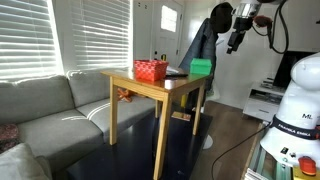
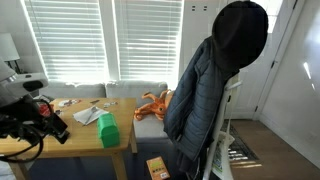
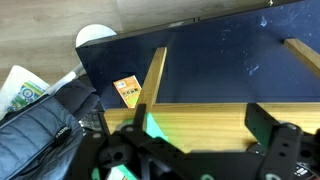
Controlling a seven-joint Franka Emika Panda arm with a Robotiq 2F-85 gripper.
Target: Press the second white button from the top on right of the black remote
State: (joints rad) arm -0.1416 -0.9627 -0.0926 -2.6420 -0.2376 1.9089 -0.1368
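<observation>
Nothing was pressed yet; my tool point(image 1: 236, 42) hung wide open, high and off to the side of the bench point(image 1: 135, 84). The remote point(image 1: 178, 73) lay on the bench between basket point(image 1: 150, 70) and green block point(image 1: 201, 67); the whole approach and the press were left, I judged.

I see daylight glowing through white blinds point(image 2: 110, 45) past the wooden bench's point(image 1: 140, 91) far edge, a grey sofa point(image 1: 45, 112) beside it, and a dark rug point(image 3: 230, 50) underneath.
</observation>
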